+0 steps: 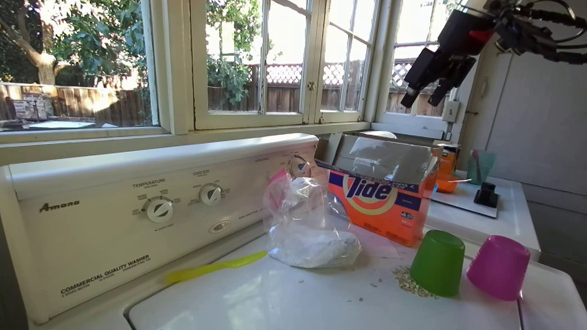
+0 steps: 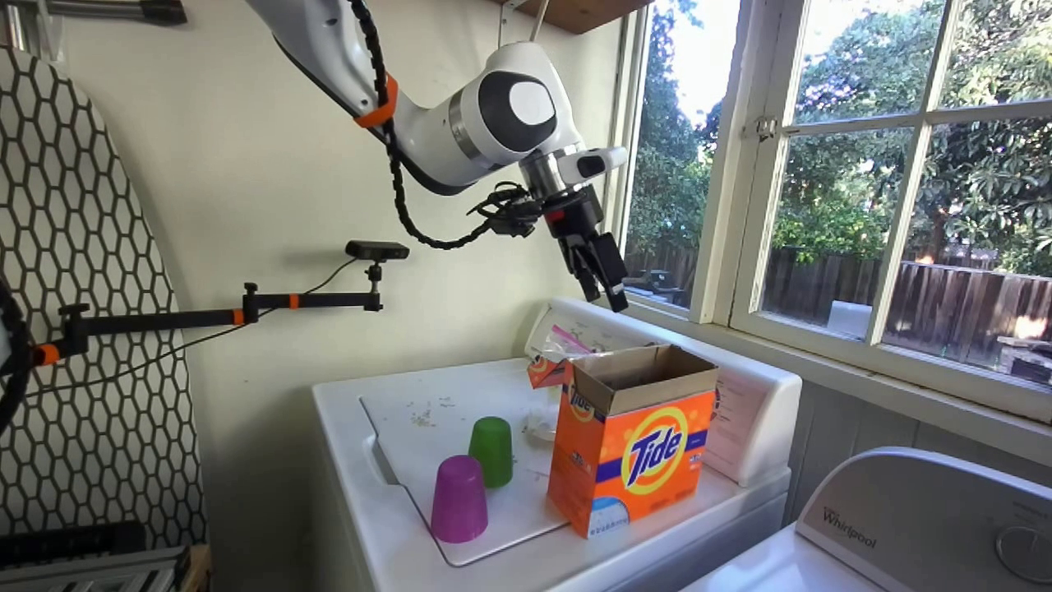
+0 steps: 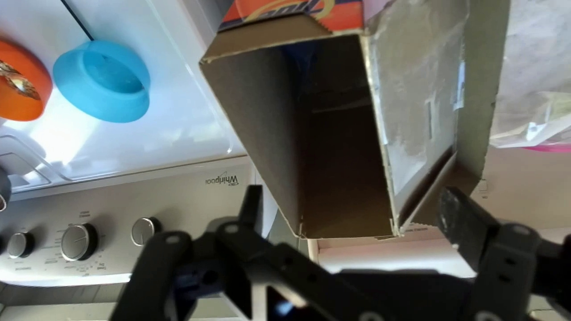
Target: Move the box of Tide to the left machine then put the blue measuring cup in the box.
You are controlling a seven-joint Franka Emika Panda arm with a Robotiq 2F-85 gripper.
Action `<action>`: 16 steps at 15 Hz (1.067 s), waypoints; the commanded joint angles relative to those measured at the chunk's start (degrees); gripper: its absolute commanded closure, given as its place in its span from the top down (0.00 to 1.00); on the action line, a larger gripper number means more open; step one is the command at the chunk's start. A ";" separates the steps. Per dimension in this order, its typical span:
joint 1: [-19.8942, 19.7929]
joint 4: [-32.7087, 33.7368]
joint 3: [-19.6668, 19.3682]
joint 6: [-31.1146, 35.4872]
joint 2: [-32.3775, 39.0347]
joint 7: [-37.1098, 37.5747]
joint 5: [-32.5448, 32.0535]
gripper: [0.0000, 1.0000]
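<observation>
Plainly, the claw [image 1: 421, 99] is spread wide above the box [image 2: 645, 460] on the washer [image 1: 257, 302], fingers [image 3: 468, 227] across the box's long axis; whether the blue cup [image 3: 101, 81] on the Whirlpool [image 3: 192, 196] or the bluish patch [image 3: 305, 60] inside is meant cannot be told.

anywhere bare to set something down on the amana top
Widest nearly bare patch on the Amana top: bordered by the yellow utensil, clear bag and grains at the green cup. A smaller one lies between green cup, purple cup and more crumbs. Crowded: around the Tide box, bag and cups close.
</observation>
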 commanded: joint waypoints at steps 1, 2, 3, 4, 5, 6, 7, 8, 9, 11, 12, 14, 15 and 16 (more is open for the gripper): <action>1.88 -1.06 1.43 -2.17 -1.97 -3.26 5.74 1.00; 2.42 -0.91 1.90 -2.90 -1.96 -4.39 7.56 1.00; 2.91 -0.77 2.33 -3.63 -1.99 -5.58 9.55 1.00; 3.40 -0.52 2.77 -4.73 -1.99 -6.53 11.15 1.00; 3.78 -0.27 3.18 -5.90 -2.01 -7.26 12.31 1.00; 4.15 -0.13 3.61 -7.00 -1.93 -7.79 13.33 1.00; 4.51 0.05 3.94 -7.96 -1.95 -8.23 14.29 1.00; 4.86 0.17 4.30 -8.73 -1.80 -8.44 15.05 1.00; 5.20 0.39 4.67 -9.37 -1.60 -8.85 15.73 1.00; 5.72 1.00 5.46 -11.40 -1.05 -8.50 15.09 1.00; 5.14 0.52 5.10 -8.84 -1.03 -7.39 13.70 1.00; 5.50 0.63 5.58 -9.75 -1.02 -7.38 13.69 1.00; 5.52 0.67 5.64 -9.84 -1.02 -7.38 13.69 1.00; 5.51 0.68 5.63 -9.87 -1.01 -7.39 13.69 1.00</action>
